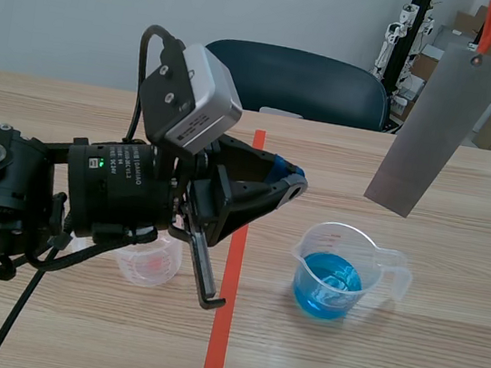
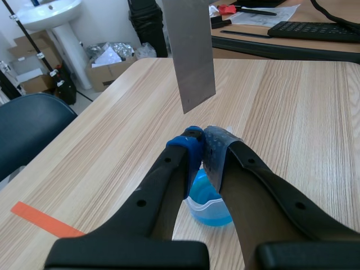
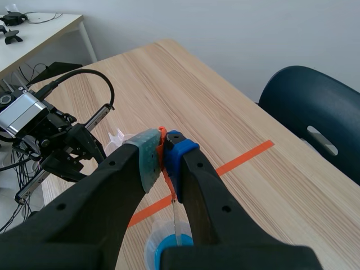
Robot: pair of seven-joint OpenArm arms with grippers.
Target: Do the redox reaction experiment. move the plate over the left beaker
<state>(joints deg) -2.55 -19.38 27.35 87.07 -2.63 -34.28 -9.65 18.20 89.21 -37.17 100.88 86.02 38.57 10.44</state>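
Plate point(image 1: 438, 129) above right beaker point(image 1: 336, 272)

Right gripper point(image 3: 163, 151) is pinched tight on an orange tab point(image 3: 162, 134), with the thin plate point(image 3: 176, 222) hanging edge-on over a beaker point(image 3: 163, 248) of blue liquid at its 6 o'clock. The other arm point(image 3: 56, 140) sits out at 9 o'clock, dark blue chair point(image 3: 315, 112) at 2.
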